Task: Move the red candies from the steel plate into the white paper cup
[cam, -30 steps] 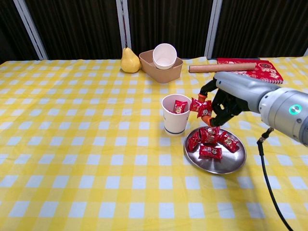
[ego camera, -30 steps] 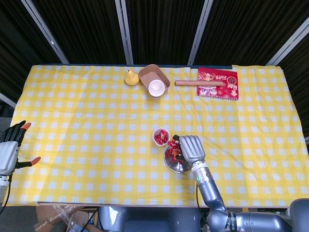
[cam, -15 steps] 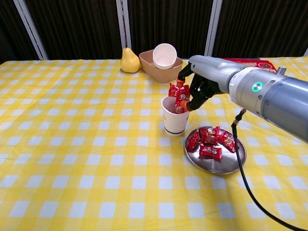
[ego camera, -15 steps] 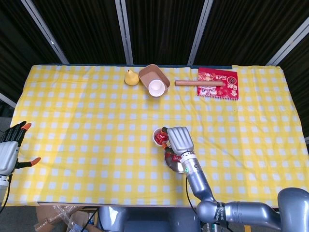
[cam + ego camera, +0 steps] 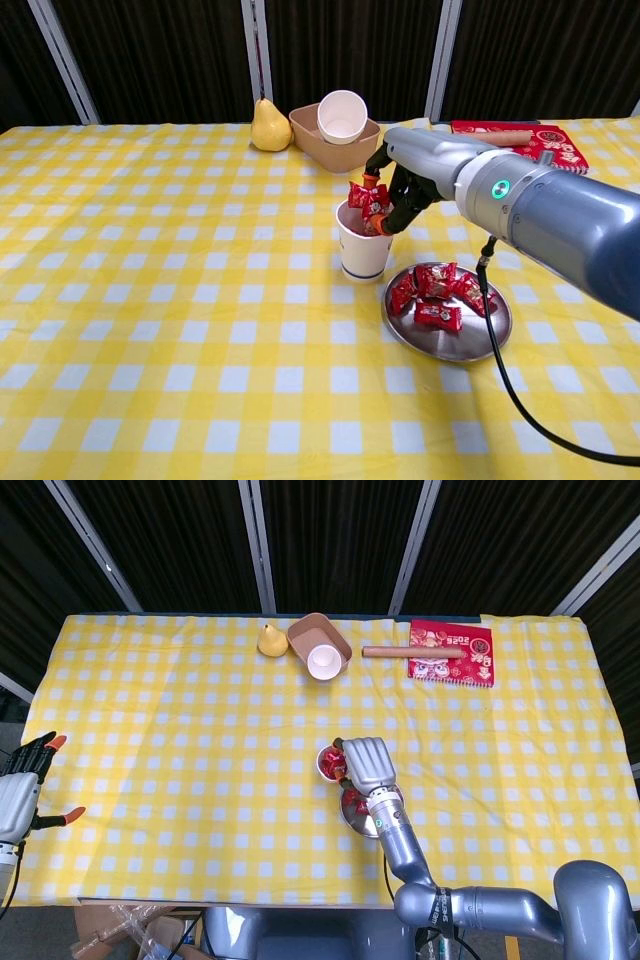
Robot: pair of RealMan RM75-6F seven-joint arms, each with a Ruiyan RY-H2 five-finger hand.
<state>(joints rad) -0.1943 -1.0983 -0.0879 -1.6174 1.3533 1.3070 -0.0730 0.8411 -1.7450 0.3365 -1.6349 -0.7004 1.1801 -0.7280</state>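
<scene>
Curtained lab: checkered table, robot arm

Seen from above: desk under a yellow-and-white check cloth. Right hand over the white paper cup, covering part of its rim, red candies showing inside. Just below, steel plate, mostly hidden by the wrist. Left hand at the left edge, fingers spread, holding nothing. At the far edge: pear, tan tray with a white cup, wooden roller, red booklet.

Legible text on the red booklet: "2025", upside down.
</scene>
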